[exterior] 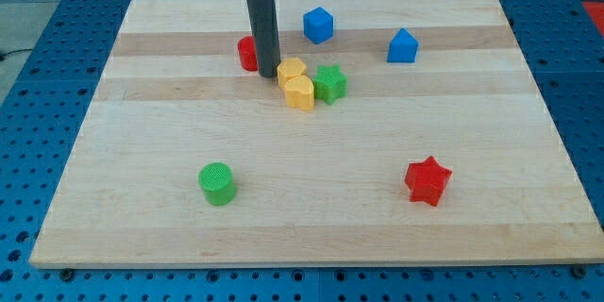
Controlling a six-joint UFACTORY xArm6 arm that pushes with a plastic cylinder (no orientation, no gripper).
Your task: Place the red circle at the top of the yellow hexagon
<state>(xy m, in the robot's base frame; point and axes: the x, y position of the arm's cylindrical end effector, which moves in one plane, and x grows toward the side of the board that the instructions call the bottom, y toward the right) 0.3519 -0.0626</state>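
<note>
The red circle stands near the view's top, left of centre, partly hidden behind the rod. My tip touches the board at its right side, between it and the yellow hexagon. The yellow hexagon lies just right of the tip, lower than the red circle. A yellow heart-shaped block touches the hexagon from below.
A green star sits against the yellow blocks on their right. A blue cube and a blue triangular block lie toward the view's top right. A green circle is at the lower left, a red star at the lower right.
</note>
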